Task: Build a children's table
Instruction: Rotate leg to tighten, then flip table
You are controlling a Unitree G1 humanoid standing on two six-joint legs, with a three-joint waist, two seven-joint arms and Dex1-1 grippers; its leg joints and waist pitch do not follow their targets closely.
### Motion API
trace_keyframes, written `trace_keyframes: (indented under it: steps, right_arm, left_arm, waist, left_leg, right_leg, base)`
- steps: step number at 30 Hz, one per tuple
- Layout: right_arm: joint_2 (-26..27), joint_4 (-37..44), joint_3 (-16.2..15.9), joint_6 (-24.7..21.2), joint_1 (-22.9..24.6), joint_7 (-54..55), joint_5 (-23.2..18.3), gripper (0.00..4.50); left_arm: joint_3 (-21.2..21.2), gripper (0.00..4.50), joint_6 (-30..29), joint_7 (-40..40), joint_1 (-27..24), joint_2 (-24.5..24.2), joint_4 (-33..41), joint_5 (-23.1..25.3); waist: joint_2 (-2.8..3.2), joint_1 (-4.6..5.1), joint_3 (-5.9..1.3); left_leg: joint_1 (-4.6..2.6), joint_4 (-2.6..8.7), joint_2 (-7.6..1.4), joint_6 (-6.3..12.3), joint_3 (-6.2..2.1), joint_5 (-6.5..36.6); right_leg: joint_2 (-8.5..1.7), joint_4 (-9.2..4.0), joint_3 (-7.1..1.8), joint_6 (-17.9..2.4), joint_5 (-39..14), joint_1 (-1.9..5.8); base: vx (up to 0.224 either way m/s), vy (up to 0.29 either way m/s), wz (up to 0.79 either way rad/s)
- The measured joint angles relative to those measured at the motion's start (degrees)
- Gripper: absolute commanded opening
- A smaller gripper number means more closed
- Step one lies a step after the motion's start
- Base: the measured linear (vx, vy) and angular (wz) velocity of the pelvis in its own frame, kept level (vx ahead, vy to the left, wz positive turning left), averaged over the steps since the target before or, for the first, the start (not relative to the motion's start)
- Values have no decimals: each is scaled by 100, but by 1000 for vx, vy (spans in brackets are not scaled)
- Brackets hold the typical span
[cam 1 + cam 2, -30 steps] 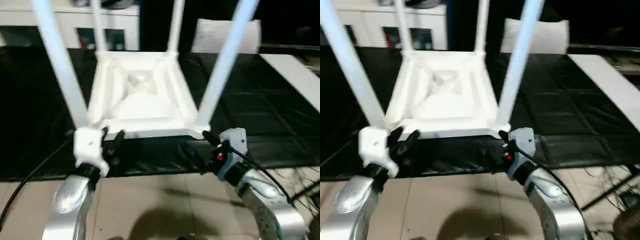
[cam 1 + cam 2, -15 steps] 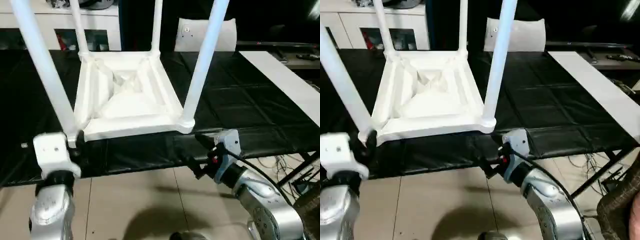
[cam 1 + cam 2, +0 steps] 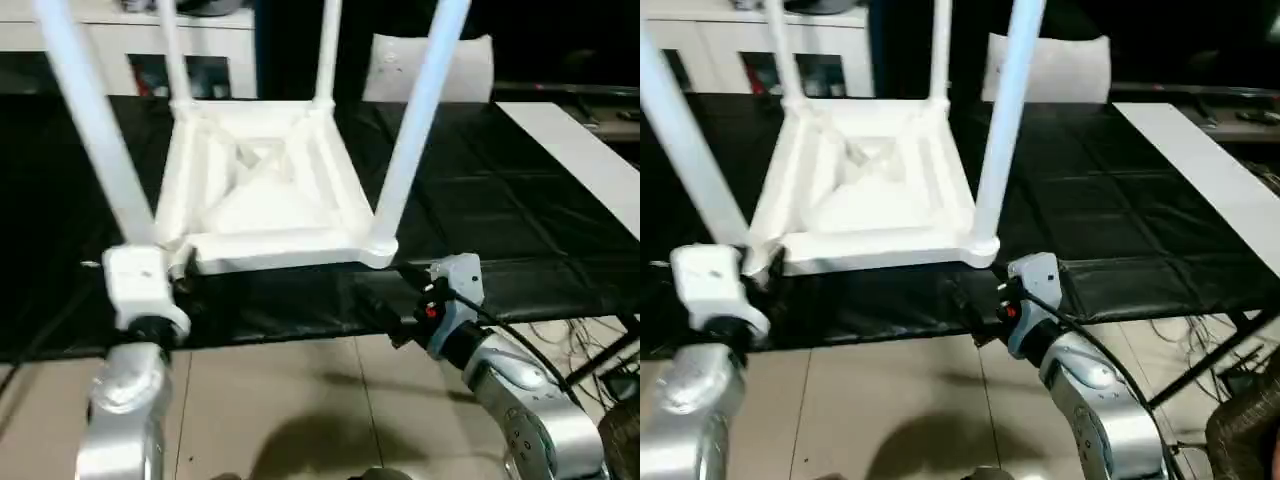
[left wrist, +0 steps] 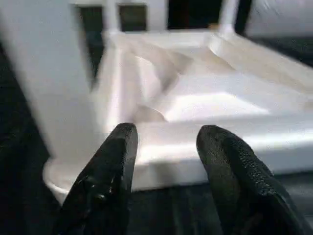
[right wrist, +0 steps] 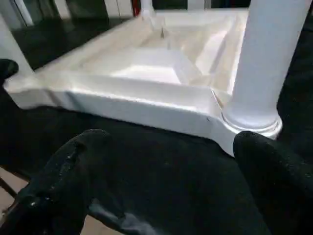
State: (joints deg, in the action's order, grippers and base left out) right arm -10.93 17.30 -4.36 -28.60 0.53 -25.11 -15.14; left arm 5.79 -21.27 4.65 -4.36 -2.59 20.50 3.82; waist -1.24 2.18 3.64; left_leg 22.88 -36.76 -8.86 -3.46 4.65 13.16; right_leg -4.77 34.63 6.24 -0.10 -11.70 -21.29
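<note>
Resting upside down on the black tabletop, the children's table faces left claw and right claw, both spread, gripping nothing.

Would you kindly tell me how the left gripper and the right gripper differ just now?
The left gripper has its fingers half apart; the right gripper is spread wide. The left sits near the tabletop's near left corner, the right near its near right corner. Both are empty.
</note>
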Motion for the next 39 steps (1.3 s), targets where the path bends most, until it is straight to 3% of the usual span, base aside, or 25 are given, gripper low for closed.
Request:
trace_keyframes:
  steps: [1, 2, 3, 4, 6, 7, 8, 9, 10, 13, 16, 19, 21, 28, 39]
  right_arm:
    - [7, 0, -18, 2, -5, -1, 6, 450]
    - [25, -5, -48, 2, -12, 1, 5, 450]
    - [95, -20, -73, 2, -30, 0, -8, 450]
    - [183, -13, -77, 11, -52, 1, -28, 450]
    - [155, -12, -69, 41, -83, 7, -34, 450]
    - [90, -11, -45, 55, -88, 19, -33, 450]
    - [64, -22, -22, 54, -69, 28, -32, 450]
    - [38, -27, 6, 54, -59, 30, -31, 450]
    - [34, -29, 22, 69, -65, 33, -27, 450]
    - [72, -28, -14, 169, -69, 15, -23, 450]
    - [67, -28, -64, 205, -70, -42, -12, 450]
    - [67, -28, -68, 249, -67, -42, -15, 450]
    - [68, -27, -84, 260, -67, -44, -20, 450]
    - [72, -47, -237, 312, -114, -126, -18, 450]
    - [32, -194, -329, 376, -296, -164, 13, 450]
  left_arm:
    - [23, 256, -33, -13, -2, 0, 1, 11]
    - [59, 256, -51, -36, -2, -1, 1, 12]
    - [149, 256, -99, -84, -13, 11, 4, 9]
    - [299, 256, -141, -157, -15, 12, 6, 7]
    - [394, 256, -119, -197, -26, 18, 24, -31]
    - [388, 256, -83, -184, -37, 76, 117, -137]
    - [352, 256, -75, -176, -35, 120, 173, -200]
    - [277, 256, -71, -161, -23, 147, 228, -259]
    - [257, 256, -56, -149, -4, 145, 287, -310]
    - [375, 256, -48, -177, 40, 75, 314, -304]
    - [584, 256, -110, -314, 120, 62, 287, -281]
    - [733, 256, -134, -382, 219, -4, 238, -294]
    - [792, 256, -143, -382, 250, -68, 158, -325]
    - [984, 314, -227, -227, 569, -206, -257, -660]
    - [1018, 402, -94, 102, 1194, -514, -1319, -867]
  waist:
    - [34, 41, 11]
    - [64, 62, 27]
    - [62, 71, 30]
    - [36, 50, 17]
    - [-51, 4, -38]
    - [-87, -114, -61]
    - [-94, -168, -61]
    - [-88, -214, -65]
    - [-72, -283, -73]
    - [0, -384, -103]
    - [30, -400, -109]
    - [42, -396, -105]
    - [48, -387, -102]
    - [31, -389, -107]
    - [9, -399, -114]
  left_leg:
    - [25, 0, 1, -19, -155, -47]
    - [37, 0, 3, -38, -269, -64]
    - [6, 10, -58, -83, -280, -98]
    - [-43, 19, -135, -107, -254, -120]
    - [-74, 57, -213, -72, -149, -142]
    - [-46, 22, -203, 197, -40, -108]
    - [-41, 15, -179, 367, 60, -62]
    - [-54, 48, -105, 382, 132, -61]
    - [-81, 144, -58, 349, 151, -89]
    - [-80, 192, -196, 138, 115, -172]
    - [-100, 232, -219, -101, 129, -200]
    - [-119, 237, -253, -128, 150, -198]
    - [-179, 240, -264, -135, 208, -192]
    - [-197, 241, -206, -88, 344, -194]
    - [-192, 239, -211, -84, 360, -196]
  right_leg:
    - [25, -22, 114, -68, 34, 40]
    - [80, 4, 133, -135, 7, 54]
    - [164, 68, 86, -252, -56, 34]
    - [214, 235, 60, -431, -182, 10]
    - [240, 365, 22, -379, -315, 2]
    - [254, 342, 22, -329, -308, -17]
    - [256, 332, 6, -330, -306, -33]
    - [257, 332, -4, -325, -318, -48]
    - [310, 323, -20, -298, -323, -65]
    - [444, 230, 12, -318, -260, -51]
    - [447, 218, 17, -311, -251, -46]
    - [442, 118, 13, -319, -210, 8]
    - [428, 59, -2, -303, -174, 54]
    - [335, 21, -82, -222, -94, 50]
    - [335, 31, -91, -214, -81, 33]
  base:
    - [85, -65, 52]
    - [110, -122, 53]
    - [98, -178, 35]
    - [98, -178, 35]
    - [84, -209, 11]
    - [70, -199, 3]
    - [35, -171, -5]
    - [25, -151, -3]
    - [25, -151, -3]
    - [17, -87, -11]
    - [0, 0, 0]
    - [0, 0, 0]
    - [-1, 30, 0]
    - [-12, 42, -3]
    - [0, 0, 0]
